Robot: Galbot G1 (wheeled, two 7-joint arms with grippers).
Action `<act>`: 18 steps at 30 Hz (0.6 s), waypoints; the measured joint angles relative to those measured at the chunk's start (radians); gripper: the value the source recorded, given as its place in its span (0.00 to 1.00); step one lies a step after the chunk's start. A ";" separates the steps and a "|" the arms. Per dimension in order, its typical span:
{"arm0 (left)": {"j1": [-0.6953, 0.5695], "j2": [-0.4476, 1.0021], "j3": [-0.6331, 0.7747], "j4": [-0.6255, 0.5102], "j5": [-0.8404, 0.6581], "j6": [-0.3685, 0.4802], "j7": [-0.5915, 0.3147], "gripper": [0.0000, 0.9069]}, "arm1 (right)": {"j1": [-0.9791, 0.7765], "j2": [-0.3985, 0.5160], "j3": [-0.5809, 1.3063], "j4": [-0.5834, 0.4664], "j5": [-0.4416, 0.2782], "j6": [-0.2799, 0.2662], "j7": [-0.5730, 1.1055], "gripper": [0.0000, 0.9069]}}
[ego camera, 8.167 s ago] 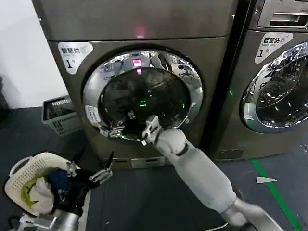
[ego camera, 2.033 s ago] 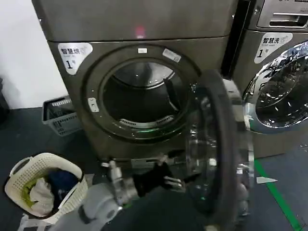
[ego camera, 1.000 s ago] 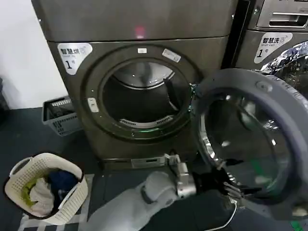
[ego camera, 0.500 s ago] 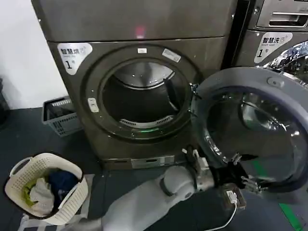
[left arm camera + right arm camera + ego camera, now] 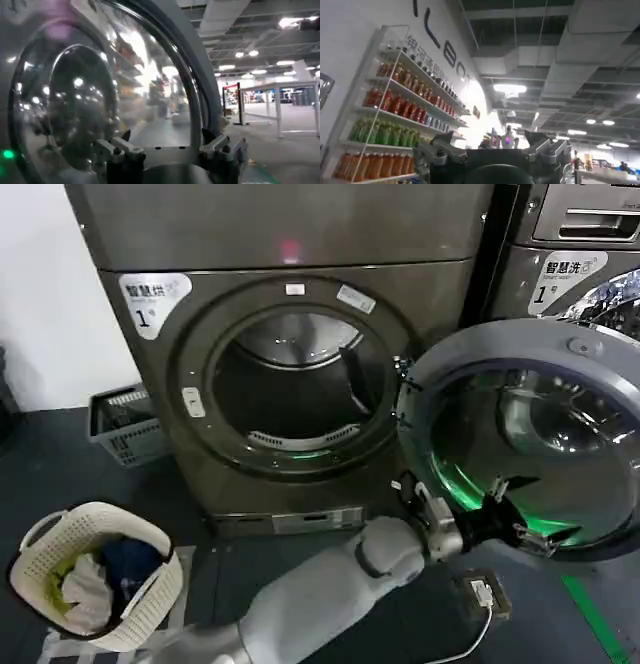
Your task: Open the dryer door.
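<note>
A: Where is the round dryer door (image 5: 530,434), with its grey plastic inner face and tinted glass?

B: Swung wide, just above the left gripper (image 5: 520,529), whose fingers are spread against the door's lower rim, pinching nothing.

A: Which step?

B: The final push, I judge; next, simply draw the arm clear.

A: Any writing?

B: Beyond the pincer, the steel dryer front (image 5: 150,289) bears a "1" sticker; the right gripper (image 5: 492,150) hangs spread.
</note>
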 joint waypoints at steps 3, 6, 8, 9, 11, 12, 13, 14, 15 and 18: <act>-0.006 -0.015 0.003 0.027 0.027 -0.032 -0.013 1.00 | -0.003 0.002 0.001 0.006 0.000 0.000 0.002 1.00; -0.014 -0.026 0.004 0.053 0.048 -0.055 -0.021 1.00 | -0.006 0.003 0.006 0.009 0.000 0.000 0.003 1.00; -0.018 -0.027 0.005 0.062 0.059 -0.056 -0.020 1.00 | -0.006 0.005 0.006 0.009 0.000 0.000 0.002 1.00; -0.019 -0.028 0.006 0.068 0.060 -0.060 -0.024 1.00 | -0.005 0.006 0.006 0.010 0.000 0.000 0.002 1.00; -0.019 -0.032 0.006 0.078 0.057 -0.062 -0.034 1.00 | -0.002 0.008 0.000 0.015 0.000 0.001 0.000 1.00; -0.019 -0.033 0.006 0.080 0.058 -0.065 -0.036 1.00 | -0.001 0.008 -0.003 0.015 0.000 0.001 -0.001 1.00; -0.018 -0.033 0.006 0.080 0.057 -0.064 -0.039 1.00 | 0.002 0.008 -0.006 0.015 0.000 0.001 -0.002 1.00; -0.016 -0.033 0.005 0.080 0.057 -0.063 -0.045 1.00 | 0.003 0.008 -0.008 0.015 -0.001 0.001 -0.003 1.00; -0.015 -0.033 0.005 0.080 0.057 -0.062 -0.054 1.00 | 0.005 0.009 -0.012 0.015 -0.002 0.002 -0.002 1.00; -0.019 -0.036 0.002 0.082 0.050 -0.061 -0.072 1.00 | 0.008 0.009 -0.016 0.017 -0.003 0.003 -0.003 1.00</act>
